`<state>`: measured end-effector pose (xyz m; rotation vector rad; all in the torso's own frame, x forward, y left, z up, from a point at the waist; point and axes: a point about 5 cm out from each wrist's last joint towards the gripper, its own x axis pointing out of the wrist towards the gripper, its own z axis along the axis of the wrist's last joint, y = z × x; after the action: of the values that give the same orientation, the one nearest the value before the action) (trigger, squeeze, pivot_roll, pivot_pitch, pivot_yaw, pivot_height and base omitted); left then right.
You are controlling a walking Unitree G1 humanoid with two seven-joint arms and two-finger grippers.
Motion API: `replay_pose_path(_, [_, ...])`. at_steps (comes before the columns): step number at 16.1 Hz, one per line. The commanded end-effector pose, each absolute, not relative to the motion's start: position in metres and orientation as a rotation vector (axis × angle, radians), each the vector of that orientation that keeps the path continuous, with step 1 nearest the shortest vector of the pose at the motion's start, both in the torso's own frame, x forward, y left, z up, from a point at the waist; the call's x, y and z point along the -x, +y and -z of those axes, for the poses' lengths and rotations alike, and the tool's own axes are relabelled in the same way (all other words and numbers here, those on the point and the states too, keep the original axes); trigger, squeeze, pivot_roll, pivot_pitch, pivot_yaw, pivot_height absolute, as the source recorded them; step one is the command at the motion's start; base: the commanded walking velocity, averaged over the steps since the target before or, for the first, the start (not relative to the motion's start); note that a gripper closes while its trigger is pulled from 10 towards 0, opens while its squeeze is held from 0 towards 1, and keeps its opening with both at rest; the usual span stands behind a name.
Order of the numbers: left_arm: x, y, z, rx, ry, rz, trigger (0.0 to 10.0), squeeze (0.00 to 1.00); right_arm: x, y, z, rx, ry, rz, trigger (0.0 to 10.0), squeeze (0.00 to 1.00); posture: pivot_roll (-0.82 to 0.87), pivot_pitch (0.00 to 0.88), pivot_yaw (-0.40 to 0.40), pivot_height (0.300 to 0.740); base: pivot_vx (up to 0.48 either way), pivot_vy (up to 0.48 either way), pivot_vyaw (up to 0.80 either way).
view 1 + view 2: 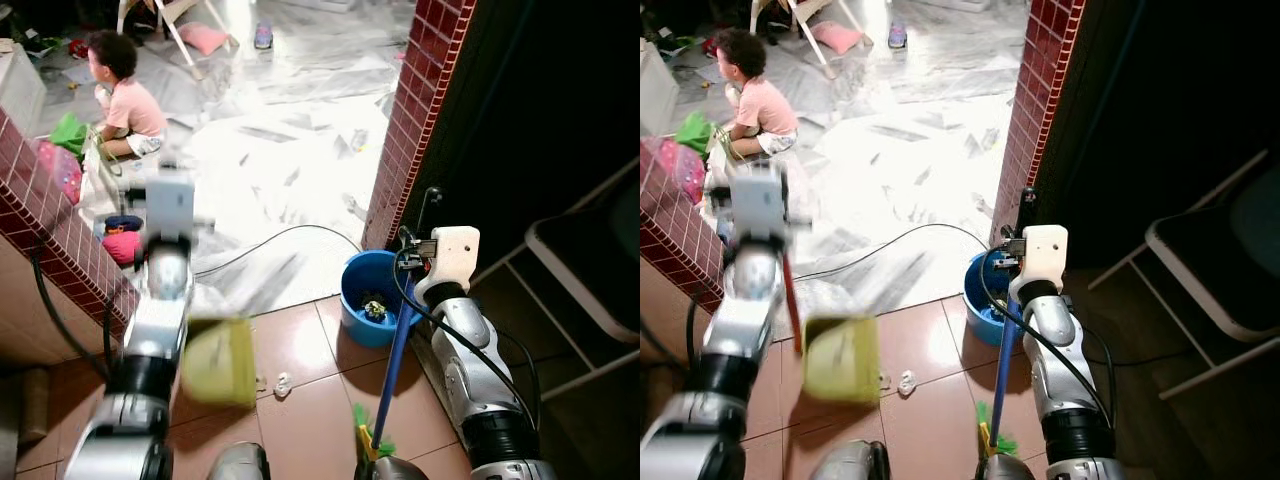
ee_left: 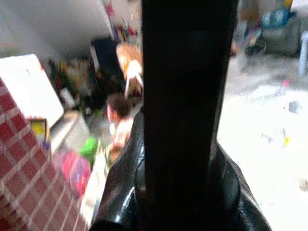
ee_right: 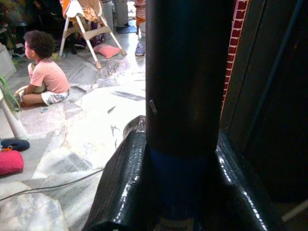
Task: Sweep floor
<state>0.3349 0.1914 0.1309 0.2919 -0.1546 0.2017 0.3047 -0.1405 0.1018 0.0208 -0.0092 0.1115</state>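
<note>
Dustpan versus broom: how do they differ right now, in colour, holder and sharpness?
The dustpan is yellow-green on a red handle and motion-blurred on the left arm's side. The broom has a blue pole with green bristles, sharp, with the right pincer closed on it, beside the blue bucket. Both hang over the brown tiles.

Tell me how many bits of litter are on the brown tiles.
2: two small pale scraps lie side by side beside the yellow-green dustpan, left of the blue broom handle. More may be hidden.

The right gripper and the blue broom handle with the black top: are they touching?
Touching. In the right wrist view, the right gripper has its black fingers pressed against both sides of the blue broom handle, with no gap visible.
</note>
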Motion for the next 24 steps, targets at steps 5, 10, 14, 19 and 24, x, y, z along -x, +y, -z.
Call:
replay_pose_path(5, [-0.322, 0.199, -0.126, -0.267, -0.191, -0.167, 10.0, 0.0, -0.308, -0.138, -0.108, -0.024, -0.04, -0.141, 10.0, 0.0, -0.03, 0.035, -0.024, 0.74, 0.0, 0.0, 0.0])
replay_pose_path(10, [-0.321, 0.192, -0.126, -0.175, -0.14, -0.211, 10.0, 0.0, -0.318, -0.114, -0.133, -0.088, -0.139, -0.289, 10.0, 0.0, -0.03, 0.054, -0.03, 0.74, 0.0, 0.0, 0.0])
replay_pose_path(14, [-0.321, 0.183, -0.129, -0.121, -0.144, -0.214, 10.0, 0.0, -0.321, -0.106, -0.136, -0.09, -0.148, -0.3, 10.0, 0.0, -0.02, 0.059, -0.046, 0.74, 0.0, 0.0, 0.8])
replay_pose_path(19, [-0.32, 0.179, -0.146, -0.156, -0.147, -0.21, 10.0, 0.0, -0.329, -0.105, -0.154, -0.039, -0.205, -0.325, 10.0, 0.0, 0.0, 0.088, -0.027, 0.74, 0.0, 0.0, 0.54])
replay_pose_path(24, [-0.316, 0.185, -0.156, -0.165, -0.159, -0.212, 10.0, 0.0, -0.332, -0.102, -0.163, -0.013, -0.2, -0.343, 10.0, 0.0, 0.0, 0.095, -0.03, 0.74, 0.0, 0.0, 0.0])
